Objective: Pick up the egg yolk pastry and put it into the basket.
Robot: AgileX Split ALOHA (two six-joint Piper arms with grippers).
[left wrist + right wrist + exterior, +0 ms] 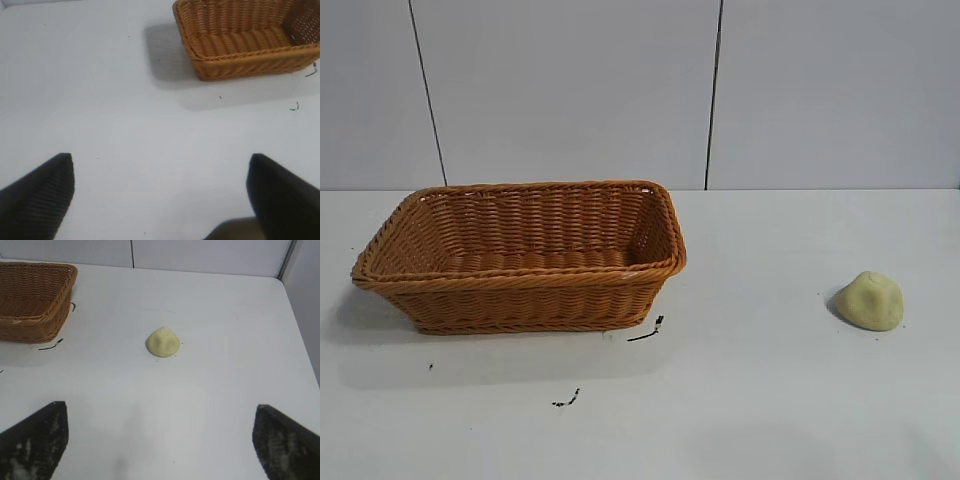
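The egg yolk pastry (870,300) is a small pale yellow dome lying on the white table at the right. It also shows in the right wrist view (163,342), ahead of my right gripper (161,412), which is open, empty and well short of it. The orange-brown wicker basket (520,255) stands at the left of the table with nothing visible inside. It also shows in the left wrist view (247,40), far from my left gripper (161,162), which is open and empty over bare table. Neither arm shows in the exterior view.
Small dark marks (646,332) lie on the table just in front of the basket's right corner, and more (566,400) lie nearer the front. A panelled wall (570,90) stands behind the table. The table's right edge (300,335) shows in the right wrist view.
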